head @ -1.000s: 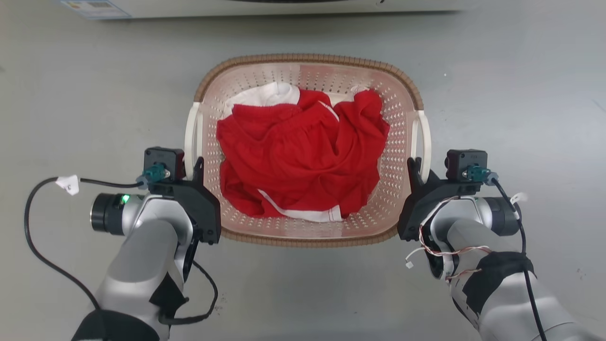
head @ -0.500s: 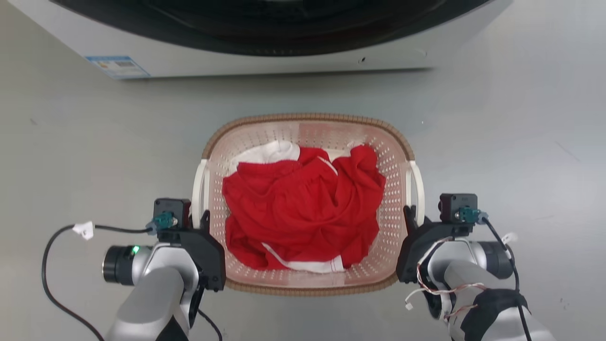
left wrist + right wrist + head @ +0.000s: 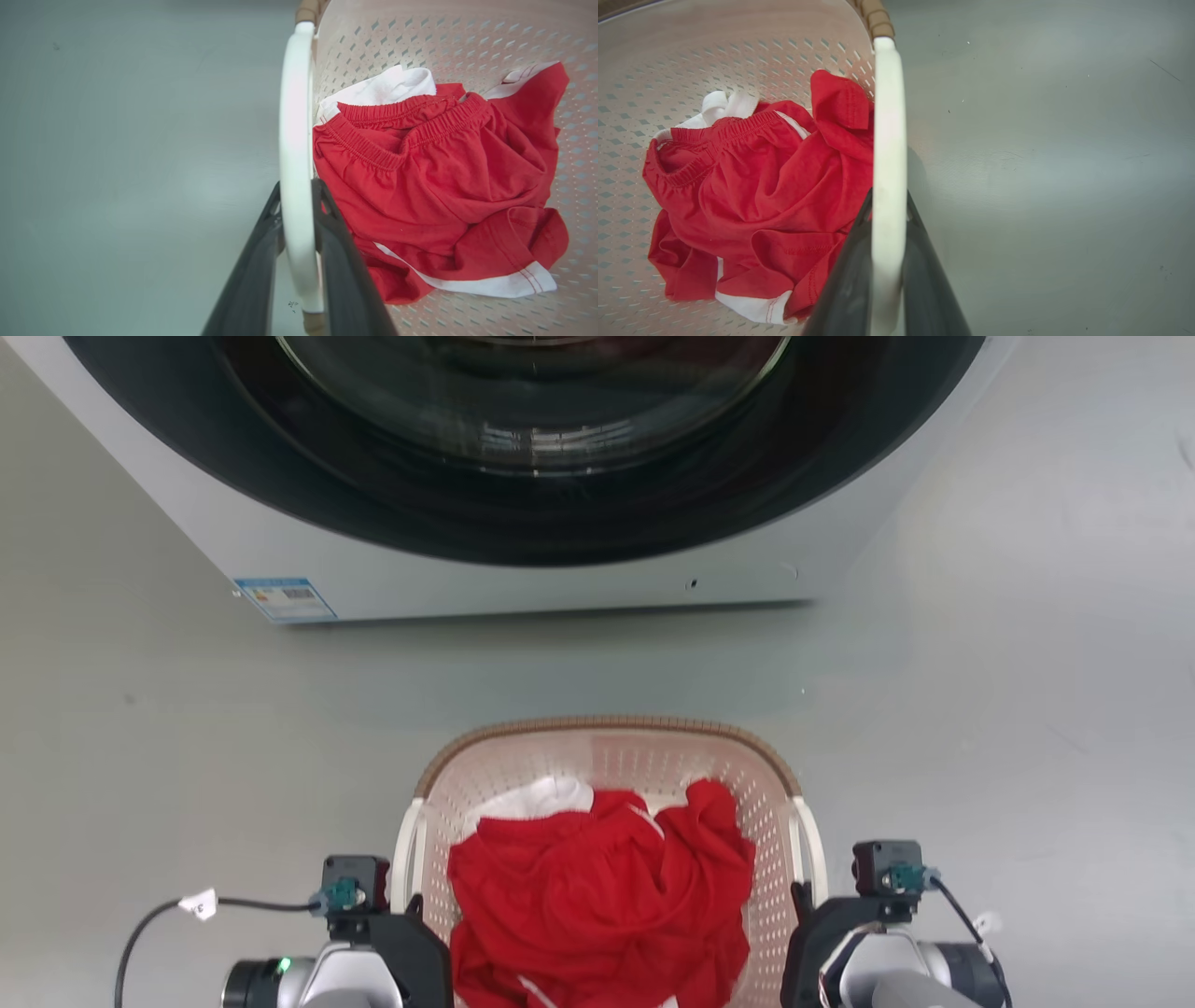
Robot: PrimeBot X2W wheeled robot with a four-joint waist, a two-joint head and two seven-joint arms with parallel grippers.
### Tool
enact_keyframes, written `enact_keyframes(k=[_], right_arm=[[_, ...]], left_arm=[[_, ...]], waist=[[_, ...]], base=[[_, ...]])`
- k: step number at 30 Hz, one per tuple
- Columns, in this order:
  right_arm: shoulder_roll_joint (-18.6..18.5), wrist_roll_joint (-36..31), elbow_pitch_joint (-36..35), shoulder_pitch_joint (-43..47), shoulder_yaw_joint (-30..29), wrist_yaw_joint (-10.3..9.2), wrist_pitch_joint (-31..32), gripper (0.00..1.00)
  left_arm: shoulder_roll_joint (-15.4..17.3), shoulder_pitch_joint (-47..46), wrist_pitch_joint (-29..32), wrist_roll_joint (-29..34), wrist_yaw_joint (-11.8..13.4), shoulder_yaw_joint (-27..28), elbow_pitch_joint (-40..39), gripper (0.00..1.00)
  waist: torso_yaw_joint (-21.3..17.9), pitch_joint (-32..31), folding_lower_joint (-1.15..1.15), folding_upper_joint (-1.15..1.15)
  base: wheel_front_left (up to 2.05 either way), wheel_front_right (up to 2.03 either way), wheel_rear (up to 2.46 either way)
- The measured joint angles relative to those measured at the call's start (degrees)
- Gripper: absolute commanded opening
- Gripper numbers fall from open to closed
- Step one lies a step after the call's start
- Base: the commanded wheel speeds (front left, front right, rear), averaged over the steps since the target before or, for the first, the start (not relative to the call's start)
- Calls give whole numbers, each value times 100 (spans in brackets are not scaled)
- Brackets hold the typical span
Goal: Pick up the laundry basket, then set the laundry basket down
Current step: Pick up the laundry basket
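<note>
Left end effector: closed down on the basket's white left handle, one dark finger outside the bar and the other inside, both pressed to it.
Right end effector: the same on the white right handle, fingers nipped against both faces of the bar, with no gap to see.
Grip line: each handle runs straight on from my fingertips, so I hold it toward its near end, with most of the bar ahead of me.
Laundry basket: lies between my two end effectors, long axis from one to the other; neither arm is nearer. Its base is off the floor.
Load: red clothes with white trim, heaped inboard of both end effectors and below the brown rim.
Coming move, my judgement: setting down calls for both end effectors to drop evenly, or the basket tips along that long axis.
Open room: bare grey floor outboard of each end effector and ahead of the far rim.
Far edge: washer front stands beyond the basket, well apart from the rim with a strip of floor between; it limits going forward.
</note>
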Motion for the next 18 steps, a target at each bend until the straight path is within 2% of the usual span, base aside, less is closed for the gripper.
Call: enact_keyframes(k=[18], right_arm=[[0, 524, -14, 1046, 493, 0, 457, 0]], left_arm=[[56, 1098, 358, -621, 247, -623, -247, 0]], waist=[[6, -1277, 1, 0]], base=[[0, 0, 0]])
